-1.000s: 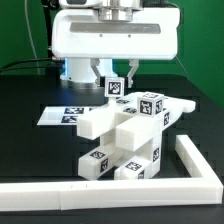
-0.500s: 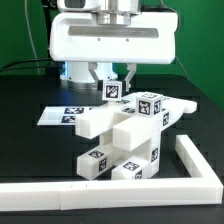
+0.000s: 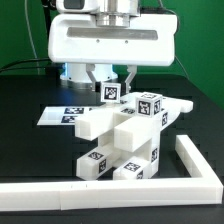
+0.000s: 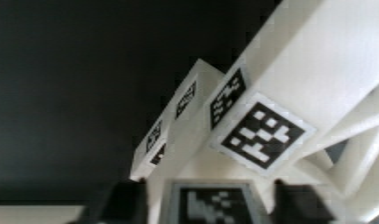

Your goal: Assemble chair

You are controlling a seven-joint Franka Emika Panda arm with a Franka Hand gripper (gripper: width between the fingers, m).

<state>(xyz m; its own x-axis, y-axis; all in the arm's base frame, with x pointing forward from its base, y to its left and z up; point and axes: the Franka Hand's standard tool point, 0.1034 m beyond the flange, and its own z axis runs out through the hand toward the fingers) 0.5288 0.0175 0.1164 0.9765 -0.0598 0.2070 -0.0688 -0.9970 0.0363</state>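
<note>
Mostly black table (image 3: 30,100) lying under the chair (image 3: 125,140), marker board (image 3: 58,115) behind it, white rail (image 3: 195,165) bordering; gripper (image 3: 105,80) down at the chair's tagged post, jaws closed about it.

Black table (image 3: 30,110), matte, filling the exterior view from the robot's base down to the near edge. Bordered along the near edge by a long white rail (image 3: 60,191) that turns a corner at the exterior view's right and runs back along that side. Standing on the tabletop inside that corner, close to both runs of the rail: the white chair (image 3: 125,140), blocky, with black-and-white square tags on several faces. Lying flat farther back, toward the exterior view's left: the marker board (image 3: 58,116), thin and white, partly hidden behind the chair.
</note>
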